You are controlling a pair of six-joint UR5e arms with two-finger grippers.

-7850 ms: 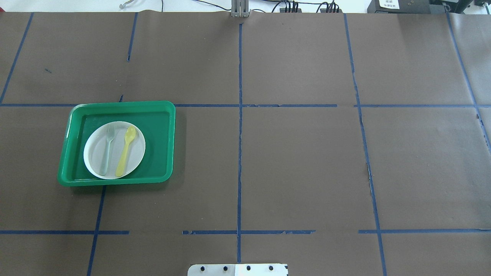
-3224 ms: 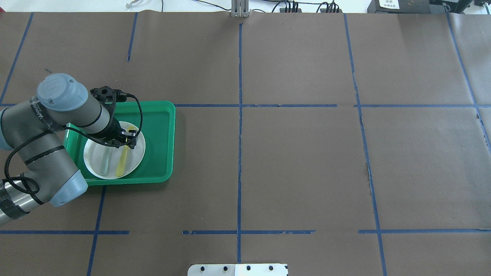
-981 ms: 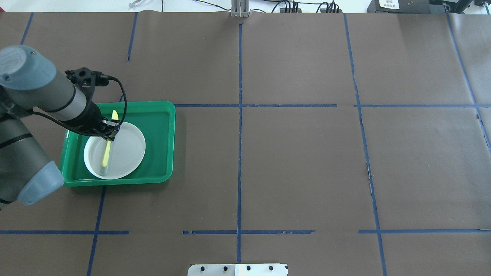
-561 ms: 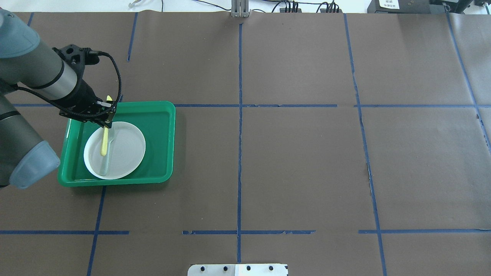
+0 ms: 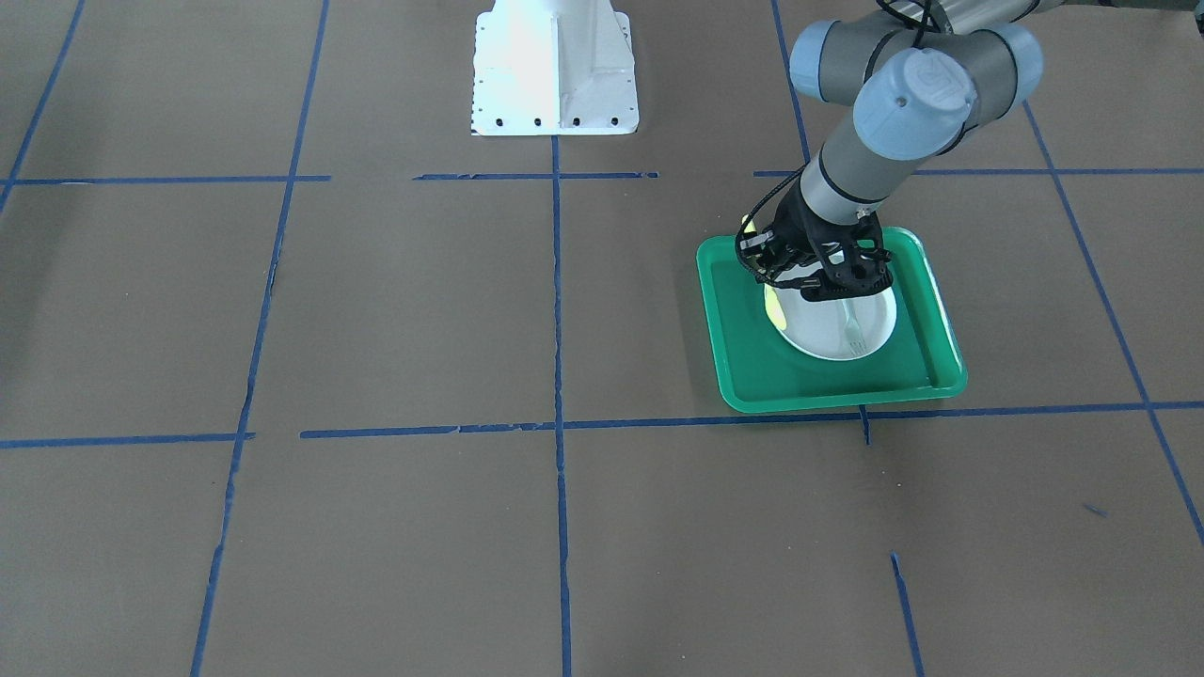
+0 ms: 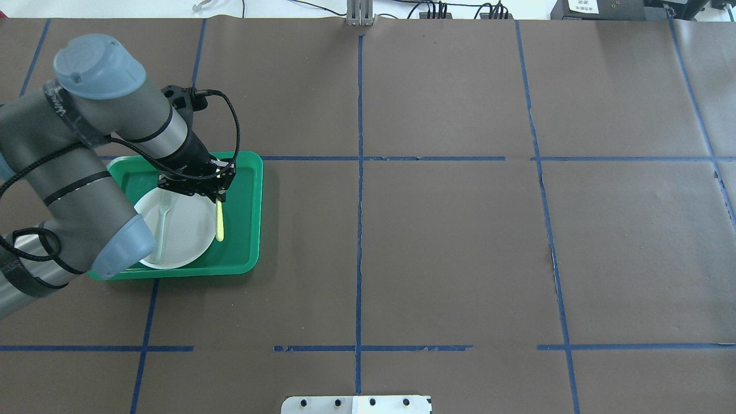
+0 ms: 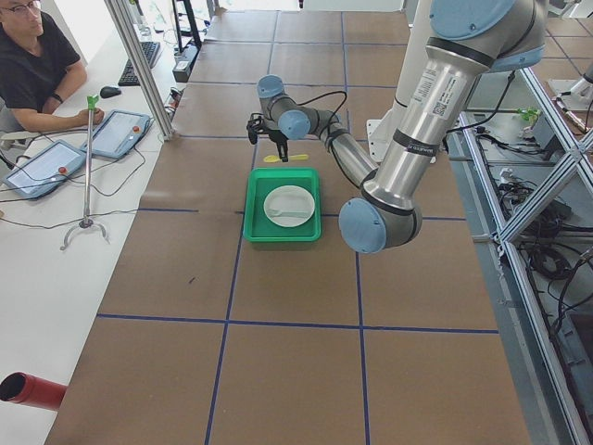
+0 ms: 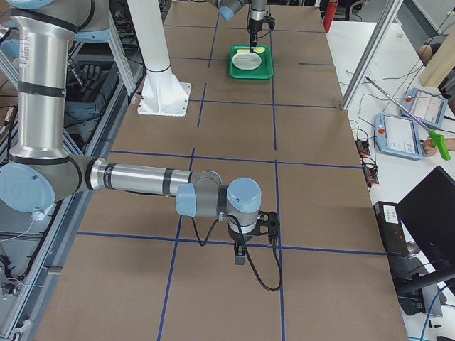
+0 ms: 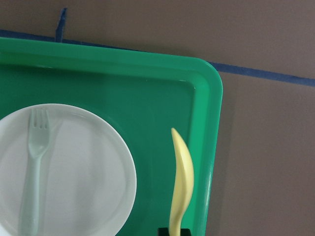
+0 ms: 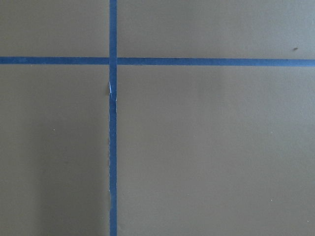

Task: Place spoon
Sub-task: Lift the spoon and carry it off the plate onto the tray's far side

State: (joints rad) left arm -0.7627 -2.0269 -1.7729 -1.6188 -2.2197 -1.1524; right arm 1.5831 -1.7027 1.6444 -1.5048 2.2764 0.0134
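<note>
- The left tool (image 6: pixel 218 193) is clamped on the yellow spoon (image 6: pixel 219 225) and holds it partway along its length.
- In the overhead view the spoon's straight handle sticks out from the tool toward the robot.
- The left wrist view shows the spoon's curved end (image 9: pixel 181 177) reaching out the other way.
- The spoon hangs over the bare green strip of the tray (image 6: pixel 246 221), between the white plate (image 6: pixel 190 233) and the tray wall nearer the counter's middle.
- It is off the plate. The side views show it raised above the tray.
- A pale grey-green fork (image 6: pixel 163 221) lies on the plate with its tines pointing away from the robot, on the half of the plate away from the spoon.
- The plate sits inside the tray, and the tray rests on the brown counter (image 6: pixel 448 241), in the robot's left half.
- Blue tape lines (image 6: pixel 359 230) mark the counter into squares.
- The right tool (image 8: pixel 240 253) hangs low over the counter, well apart from the tray, near a tape crossing. Only the far side view shows it, so I cannot tell whether its fingers are apart or together.
- A person in a dark shirt (image 7: pixel 37 65) sits at a white desk beside the counter.
</note>
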